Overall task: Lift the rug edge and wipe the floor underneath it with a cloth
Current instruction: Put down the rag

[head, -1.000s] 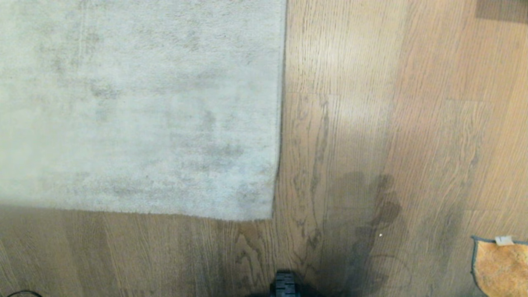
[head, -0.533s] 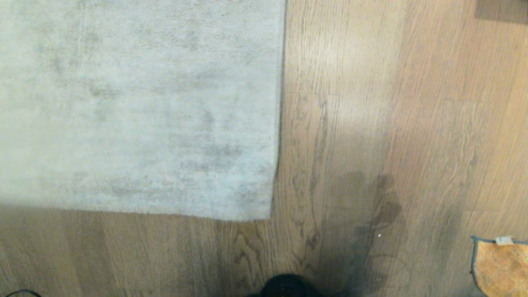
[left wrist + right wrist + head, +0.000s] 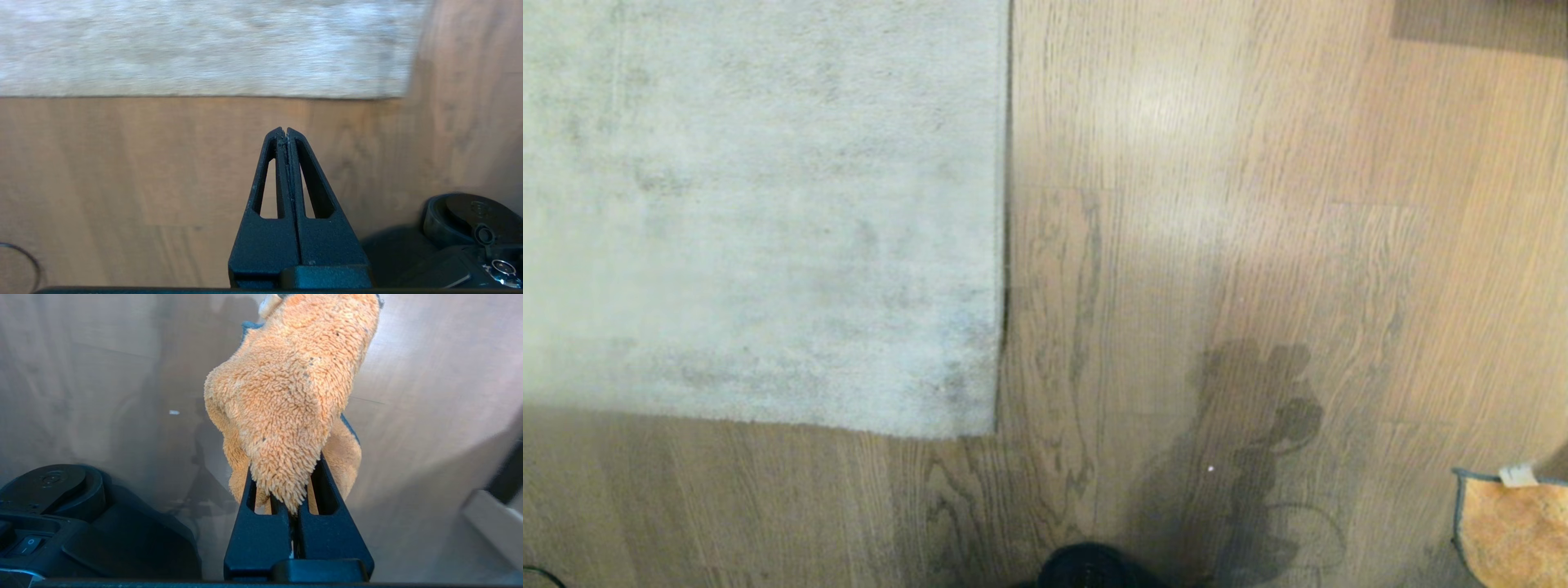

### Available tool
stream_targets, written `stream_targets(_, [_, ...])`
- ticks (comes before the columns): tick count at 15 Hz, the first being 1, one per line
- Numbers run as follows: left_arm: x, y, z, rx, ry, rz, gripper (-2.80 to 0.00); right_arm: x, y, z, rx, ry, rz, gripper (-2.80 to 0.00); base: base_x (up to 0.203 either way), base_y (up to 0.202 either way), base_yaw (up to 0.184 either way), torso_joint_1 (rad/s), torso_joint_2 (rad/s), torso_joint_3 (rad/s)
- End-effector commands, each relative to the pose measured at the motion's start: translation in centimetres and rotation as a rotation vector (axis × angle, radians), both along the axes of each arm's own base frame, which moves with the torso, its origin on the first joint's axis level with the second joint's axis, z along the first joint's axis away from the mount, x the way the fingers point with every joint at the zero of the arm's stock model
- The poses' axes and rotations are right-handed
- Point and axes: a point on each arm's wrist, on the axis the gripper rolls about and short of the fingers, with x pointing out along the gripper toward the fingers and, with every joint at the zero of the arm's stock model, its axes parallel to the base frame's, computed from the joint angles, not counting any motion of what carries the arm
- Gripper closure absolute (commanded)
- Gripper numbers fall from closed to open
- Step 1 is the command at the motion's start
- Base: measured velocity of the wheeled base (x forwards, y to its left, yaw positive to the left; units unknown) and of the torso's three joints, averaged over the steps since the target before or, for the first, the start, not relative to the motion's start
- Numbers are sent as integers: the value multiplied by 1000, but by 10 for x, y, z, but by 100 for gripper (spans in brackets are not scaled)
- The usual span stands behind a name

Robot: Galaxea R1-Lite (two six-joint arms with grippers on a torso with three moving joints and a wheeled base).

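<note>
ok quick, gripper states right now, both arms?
Left gripper: shut, empty, above the floor near the rug edge.
Right gripper: shut on the cloth.

Fuzzy orange cloth (image 3: 286, 400), short-pile grey rug (image 3: 760, 204), grainy wood floor (image 3: 1217, 204)

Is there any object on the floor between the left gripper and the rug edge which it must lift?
Nothing visible does. In the left wrist view only bare floor lies between the shut, empty left gripper and the rug edge. The right gripper holds the cloth.
</note>
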Motion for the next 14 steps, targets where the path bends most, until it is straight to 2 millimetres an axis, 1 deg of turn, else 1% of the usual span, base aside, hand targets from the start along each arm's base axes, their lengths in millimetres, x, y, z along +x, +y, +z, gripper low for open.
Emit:
stream_targets(1, [0,0,0,0,-1,0,0,0,0,0,-1,1,1,0,0,-199,3,2,0,2])
stream_targets(5, [0,0,0,-2,-1,0,0,0,0,0,-1,1,1,0,0,-194,1,1,0,-2])
stream_targets(7, [0,0,0,-2,-1,0,0,0,0,0,-1,1,1,0,0,-131,1,0,-1,6])
stream_targets(14, [0,0,0,-2,-1,0,0,0,0,0,-1,1,0,0,0,0,0,0,0,0])
